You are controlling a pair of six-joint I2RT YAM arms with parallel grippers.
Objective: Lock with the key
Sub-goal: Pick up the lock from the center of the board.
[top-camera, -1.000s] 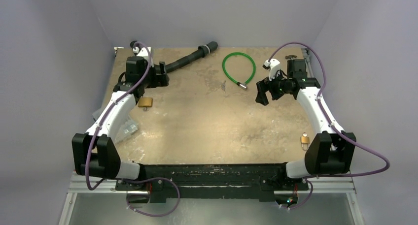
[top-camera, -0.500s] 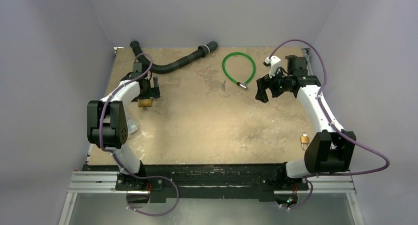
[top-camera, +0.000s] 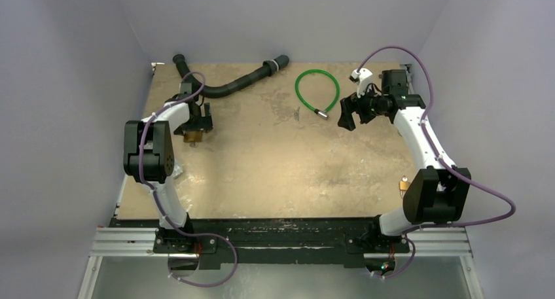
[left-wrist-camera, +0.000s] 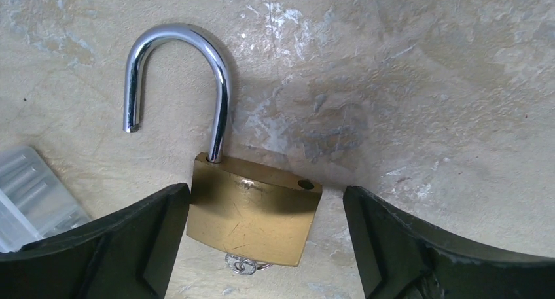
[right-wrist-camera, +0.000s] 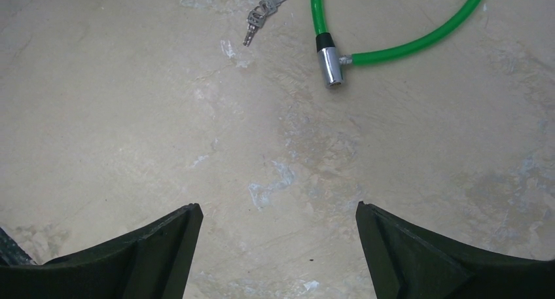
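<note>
The brass padlock (left-wrist-camera: 252, 211) lies flat on the table with its silver shackle (left-wrist-camera: 196, 70) swung open. A small silver key (left-wrist-camera: 243, 265) pokes out from under its bottom edge. My left gripper (left-wrist-camera: 265, 201) is open, low over the padlock, one finger on each side of the body; the left finger is at or very near its side. In the top view the padlock (top-camera: 192, 137) peeks out below the left gripper (top-camera: 196, 124). My right gripper (top-camera: 345, 116) is open and empty above bare table (right-wrist-camera: 278, 211). A small bunch of silver keys (right-wrist-camera: 262, 14) lies ahead of it.
A green cable loop (top-camera: 317, 89) with a silver end (right-wrist-camera: 330, 67) lies at the back centre-right. A black pipe (top-camera: 229, 86) lies at the back left. A second small padlock (top-camera: 404, 186) sits by the right arm. A clear plastic piece (left-wrist-camera: 29, 191) lies left of the padlock.
My left arm has folded back and its gripper has come down from beside the pipe onto the padlock. My right gripper has shifted slightly to the left and back.
</note>
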